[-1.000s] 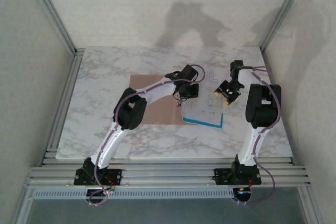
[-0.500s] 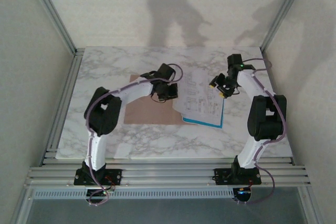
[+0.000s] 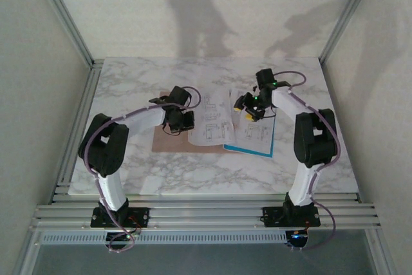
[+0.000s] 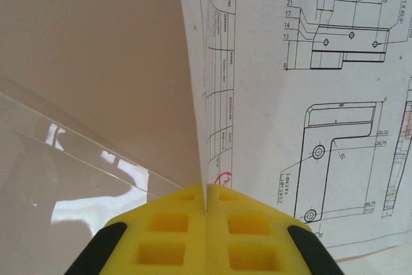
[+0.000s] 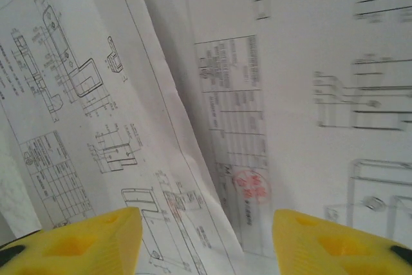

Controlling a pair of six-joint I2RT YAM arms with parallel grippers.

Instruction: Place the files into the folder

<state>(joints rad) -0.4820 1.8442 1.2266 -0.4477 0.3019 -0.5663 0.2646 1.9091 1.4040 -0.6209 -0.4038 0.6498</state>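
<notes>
My left gripper [image 4: 207, 192] is shut on the edge of a white drawing sheet [image 4: 309, 94], yellow pads pressed together on the paper. In the top view this left gripper [image 3: 187, 120] holds the sheet [image 3: 214, 122] so that its left side overlaps the pinkish-brown folder [image 3: 166, 140]. The folder [image 4: 96, 43] lies flat under the sheet. My right gripper [image 3: 247, 107] hovers open over the other files [image 3: 257, 130], one with a blue edge strip [image 3: 250, 151]. In the right wrist view, its yellow fingers [image 5: 80, 244] stand wide apart above overlapping printed sheets [image 5: 232, 127].
The marble table [image 3: 129, 88] has free room at the back and on the left. Aluminium frame rails [image 3: 206, 214] run along the near edge. A glossy clear layer [image 4: 58, 178] lies at the lower left of the left wrist view.
The left arm has swung left, dragging its sheet off the pile and onto the folder's right part. The right gripper has moved left and back over the remaining sheets.
</notes>
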